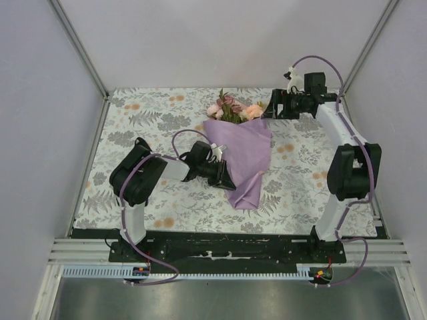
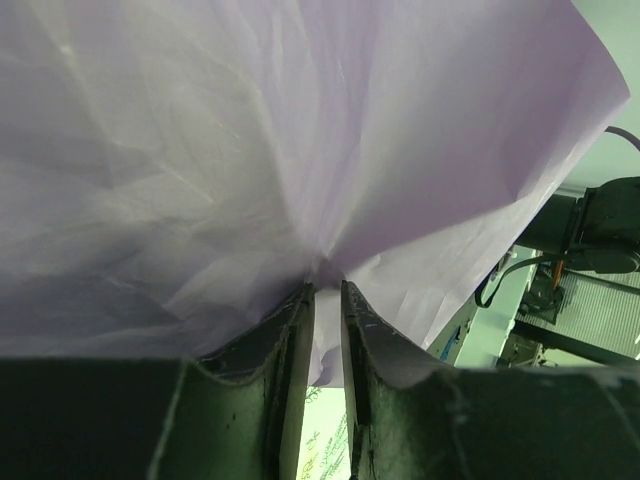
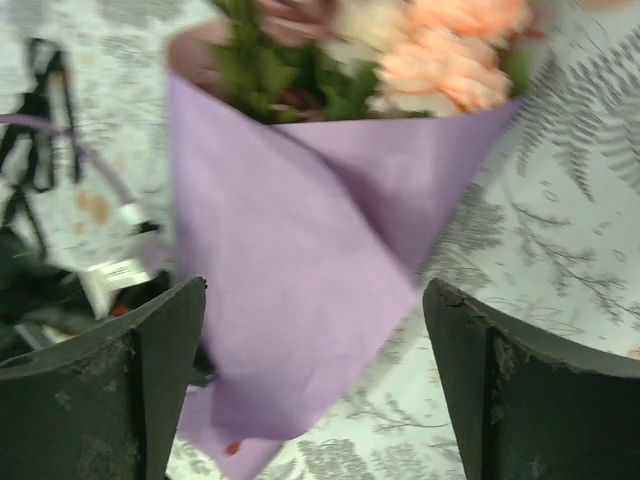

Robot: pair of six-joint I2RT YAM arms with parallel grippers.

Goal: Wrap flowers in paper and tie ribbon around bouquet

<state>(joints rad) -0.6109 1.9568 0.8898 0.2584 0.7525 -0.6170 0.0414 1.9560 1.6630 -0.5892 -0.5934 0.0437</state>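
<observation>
- The left gripper [image 2: 327,300] is nearly closed. Its 2 fingers [image 2: 285,345] leave only a thin slit, and a fold of the paper [image 2: 300,150] is pinched in it, with creases fanning out from the tips.
- Ahead of those fingertips, the lilac sheet fills almost all of the left wrist view, and its free edge runs off to the gripper's right.
- From above, this gripper meets the bouquet [image 1: 241,150] at the cone's lower left edge (the narrow end lies just past the fingertips, toward the near side of the table).
- The right gripper [image 3: 315,290] stands wide open and holds nothing, its 2 fingers far apart at the bottom of its own view.
- Ahead of it, in the space between those fingers, lies the wrapped cone. Neither finger appears to touch it.
- The flowers [image 3: 440,50] (peach, cream and mauve blooms with green leaves) stick out of the cone's wide end, beyond the right fingertips. From above they sit just beside this gripper.
- The bouquet rests on the floral tablecloth [image 1: 153,123], which shows under the open right gripper.
</observation>
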